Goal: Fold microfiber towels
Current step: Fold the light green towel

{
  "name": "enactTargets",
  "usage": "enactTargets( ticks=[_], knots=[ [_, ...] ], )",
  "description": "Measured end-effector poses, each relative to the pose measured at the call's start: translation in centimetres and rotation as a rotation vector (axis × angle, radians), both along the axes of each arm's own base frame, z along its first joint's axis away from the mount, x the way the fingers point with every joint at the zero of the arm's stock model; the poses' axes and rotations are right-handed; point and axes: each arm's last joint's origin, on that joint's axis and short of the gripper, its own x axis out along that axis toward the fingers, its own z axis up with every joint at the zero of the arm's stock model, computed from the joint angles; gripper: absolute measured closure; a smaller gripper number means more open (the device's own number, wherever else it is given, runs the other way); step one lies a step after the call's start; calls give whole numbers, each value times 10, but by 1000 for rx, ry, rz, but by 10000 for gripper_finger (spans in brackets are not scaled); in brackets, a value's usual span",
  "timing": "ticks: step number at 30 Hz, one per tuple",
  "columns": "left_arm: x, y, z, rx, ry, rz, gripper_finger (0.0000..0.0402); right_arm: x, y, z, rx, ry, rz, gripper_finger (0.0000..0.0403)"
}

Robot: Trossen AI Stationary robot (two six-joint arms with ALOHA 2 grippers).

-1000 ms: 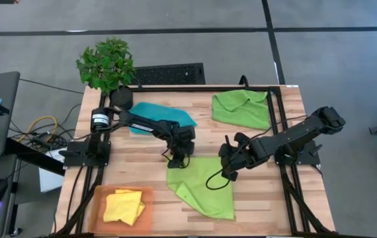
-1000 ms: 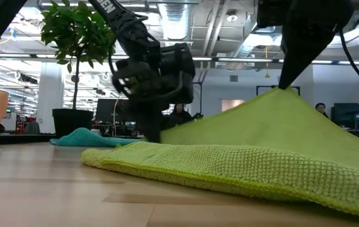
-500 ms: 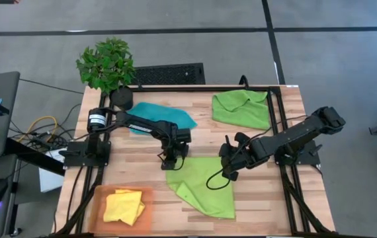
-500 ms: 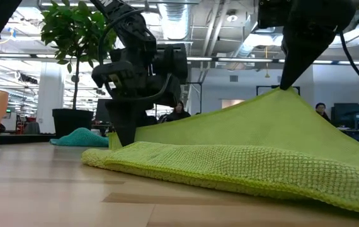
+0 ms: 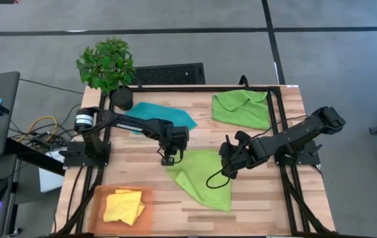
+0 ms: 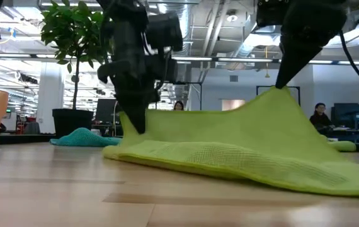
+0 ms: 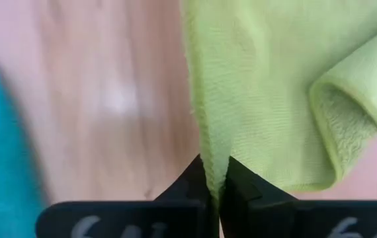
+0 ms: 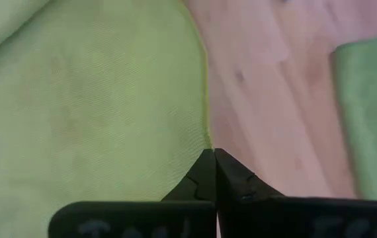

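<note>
Left gripper (image 5: 169, 158) now pinched tight on the left corner of the centre lime green towel (image 5: 205, 180). A second ago it was half open, standing over that corner; half a second ago the fingers were down at the cloth edge; now the wrist view shows the fabric edge clamped between the two fingers (image 7: 198, 182), with a rolled fold hanging beside them. In the low view the corner is off the wood, lifted under the left gripper (image 6: 132, 123).

Right gripper (image 5: 227, 173) unchanged: closed on the towel's opposite corner, holding it up as a peak in the low view (image 6: 279, 85). Wrist view confirms the cloth edge running into the closed fingertips (image 8: 209, 168).

Towel shape has changed. Earlier it lay broad, its near edge spread toward the front of the table (image 5: 142, 149). Now it is drawn in narrower, hung between the two grippers along its back edge, the rest trailing on the table to a point near the front centre.

The rest hasn't moved:
- second lime green towel (image 5: 241, 108), crumpled, back right of the table
- teal towel (image 5: 159, 112), back left, near the potted plant (image 5: 107, 65)
- yellow towel (image 5: 124, 205), folded on the orange tray (image 5: 99, 198), front left corner
</note>
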Motion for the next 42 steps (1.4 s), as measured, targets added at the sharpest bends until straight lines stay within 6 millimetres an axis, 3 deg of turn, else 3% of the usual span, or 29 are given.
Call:
enactTargets(
  ticks=[10,20,26,32,42],
  knots=[
    [-14,-1,55,226,-185,194,401,-6,-30,6,-178,12,-160,392],
    [-30,-3,103,315,-398,237,401,-6,-49,46,-267,-42,-241,392],
    [-37,-2,119,400,-458,232,401,-4,-52,68,-333,-121,-251,392],
    [-39,-3,131,446,-530,214,401,-7,-50,72,-355,-129,-245,392],
    [-45,-22,140,552,-563,155,401,-11,-34,75,-474,-190,-202,392]
  ],
)
